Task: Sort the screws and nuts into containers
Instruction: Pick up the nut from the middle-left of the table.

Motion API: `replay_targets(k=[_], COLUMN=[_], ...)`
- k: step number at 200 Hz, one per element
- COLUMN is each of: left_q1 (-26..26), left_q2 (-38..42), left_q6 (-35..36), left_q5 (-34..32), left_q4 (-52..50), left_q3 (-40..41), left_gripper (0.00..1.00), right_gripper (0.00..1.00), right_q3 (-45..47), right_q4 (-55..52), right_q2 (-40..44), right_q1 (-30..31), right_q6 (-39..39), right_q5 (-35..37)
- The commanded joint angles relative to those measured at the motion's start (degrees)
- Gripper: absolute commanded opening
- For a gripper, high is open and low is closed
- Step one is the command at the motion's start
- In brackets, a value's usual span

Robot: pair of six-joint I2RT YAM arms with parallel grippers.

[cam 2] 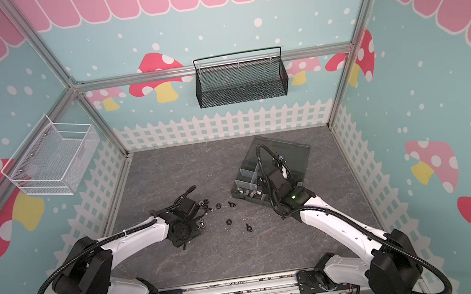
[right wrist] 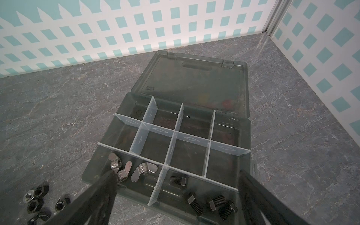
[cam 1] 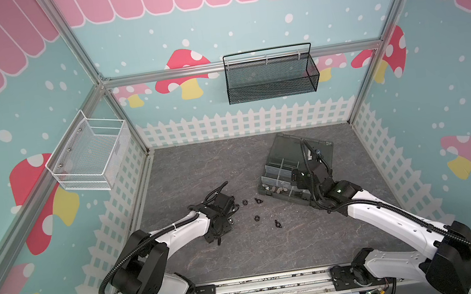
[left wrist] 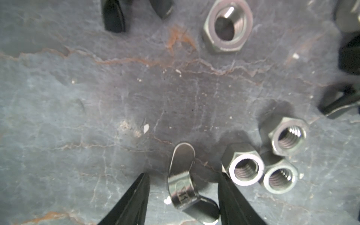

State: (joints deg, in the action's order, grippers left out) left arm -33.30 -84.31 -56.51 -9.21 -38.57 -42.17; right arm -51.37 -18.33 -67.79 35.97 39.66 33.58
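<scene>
Left tool (left wrist: 184, 175) straddles silver wing nut (left wrist: 181, 187) on counter (left wrist: 78, 97), jaws part-open, not clamped. Three hex nuts (left wrist: 246, 169) just beside. Right tool (right wrist: 176, 174) spread wide above organizer box (right wrist: 226, 134); black screws (right wrist: 194, 202) in one front cell, wing nuts (right wrist: 143, 171) in next cell.

Tabletop (cam 1: 200, 171): dark grey slab with pale marble veining. Directly on it: one organizer box (right wrist: 194, 83), lid laid open, toward the far right. Scattered mid-front: loose hex nuts (left wrist: 246, 169), a silver wing nut (left wrist: 185, 183), black winged pieces (cam 1: 277, 224).
</scene>
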Motion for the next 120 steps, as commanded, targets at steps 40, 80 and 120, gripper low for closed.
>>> replay_targets(k=[40,80,120], left_q1=[0.7,0.7,1.6], left_q2=[-1.4,-0.5,2.5], left_q6=[-0.1,-2.0,-4.5], left_q5=[1.1,1.8,2.4], left_q4=[1.9,1.0,1.0], left_q3=[1.5,3.2,6.3], left_gripper=[0.54,0.55,0.55], right_gripper=[0.97,0.97,0.97], right_q3=[0.0,0.8,0.5], right_q4=[0.6,0.8,1.1], right_q2=[0.3,0.7,-0.1], right_q1=[-0.2,-0.1,-0.2], right_q6=[0.4,0.7,-0.2], right_q5=[0.3,0.8,0.4])
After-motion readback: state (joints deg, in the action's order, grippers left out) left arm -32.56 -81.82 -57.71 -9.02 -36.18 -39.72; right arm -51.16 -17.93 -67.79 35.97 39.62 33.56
